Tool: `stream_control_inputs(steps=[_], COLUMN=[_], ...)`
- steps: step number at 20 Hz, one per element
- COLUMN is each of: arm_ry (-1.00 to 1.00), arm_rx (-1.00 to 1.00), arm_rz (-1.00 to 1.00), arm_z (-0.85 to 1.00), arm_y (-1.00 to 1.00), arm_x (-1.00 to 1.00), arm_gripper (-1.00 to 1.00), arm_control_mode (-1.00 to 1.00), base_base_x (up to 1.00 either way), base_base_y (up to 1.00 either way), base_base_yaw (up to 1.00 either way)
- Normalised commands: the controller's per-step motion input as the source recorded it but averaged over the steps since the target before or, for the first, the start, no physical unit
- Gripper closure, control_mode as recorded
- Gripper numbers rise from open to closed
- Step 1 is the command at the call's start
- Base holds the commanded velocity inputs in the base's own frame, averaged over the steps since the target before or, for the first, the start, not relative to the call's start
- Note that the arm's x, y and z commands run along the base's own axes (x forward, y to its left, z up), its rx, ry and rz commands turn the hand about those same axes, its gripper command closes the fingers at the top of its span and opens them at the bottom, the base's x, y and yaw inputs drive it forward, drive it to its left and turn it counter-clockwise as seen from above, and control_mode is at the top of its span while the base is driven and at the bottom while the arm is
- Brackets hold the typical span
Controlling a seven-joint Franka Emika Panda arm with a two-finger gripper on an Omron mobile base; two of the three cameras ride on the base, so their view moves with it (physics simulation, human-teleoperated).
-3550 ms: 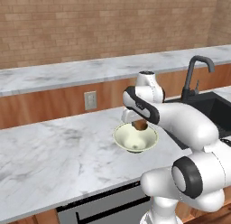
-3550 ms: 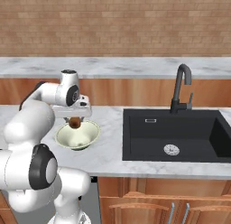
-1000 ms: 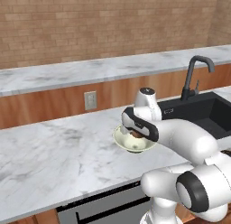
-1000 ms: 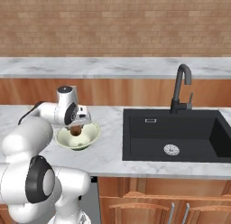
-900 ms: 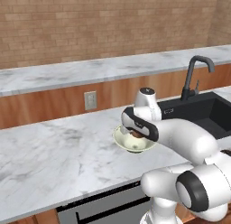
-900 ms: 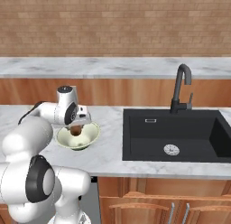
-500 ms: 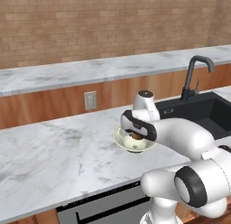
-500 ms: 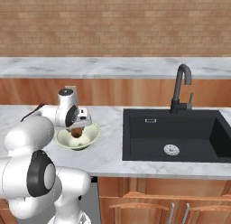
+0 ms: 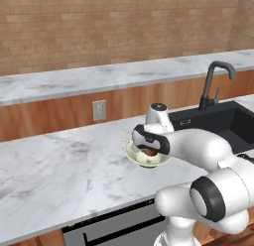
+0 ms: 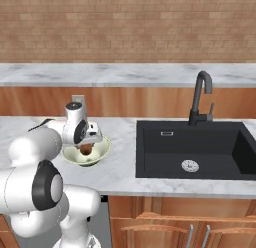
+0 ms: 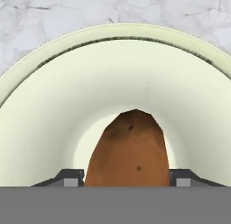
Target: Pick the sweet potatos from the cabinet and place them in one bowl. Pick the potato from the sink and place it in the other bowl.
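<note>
The potato, orange-brown and oval, sits low inside the other bowl, a pale cream-green one on the marble counter. My gripper reaches down into that bowl, its two dark tips pressed against the potato's sides, shut on it. From the base, the potato shows under the hand at the middle of the bowl; the left base view has the gripper over the bowl's rim. The black sink lies to the right. The sweet potatos, the cabinet and the one bowl are out of view.
A dark curved faucet stands behind the sink. A wall outlet sits in the wooden panel behind the bowl. Marble counter stretches left of the bowl, and a raised counter ledge runs under the brick wall.
The hand has come down from above the bowl into it, carrying the potato. Over the last second it has barely moved.
</note>
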Motion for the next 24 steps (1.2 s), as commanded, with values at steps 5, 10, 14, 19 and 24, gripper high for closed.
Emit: stream_control_inputs(steps=[5,10,14,19,24], arm_ry=[0.00,0.00,0.00,0.00,0.00], arm_rx=[0.00,0.00,0.00,0.00,0.00], arm_rz=[0.00,0.00,0.00,0.00,0.00], arm_z=[-0.13,-0.18,-0.22,-0.20,-0.09], arm_y=[0.00,0.00,0.00,0.00,0.00], arm_x=[0.03,0.00,0.01,0.00,0.00], arm_gripper=[1.00,1.00,1.00,1.00,1.00], arm_control_mode=[-1.00,-1.00,-1.00,-1.00,-1.00], base_base_x=[0.00,0.00,0.00,0.00,0.00], base_base_y=[0.00,0.00,0.00,0.00,0.00], base_base_yaw=[0.00,0.00,0.00,0.00,0.00])
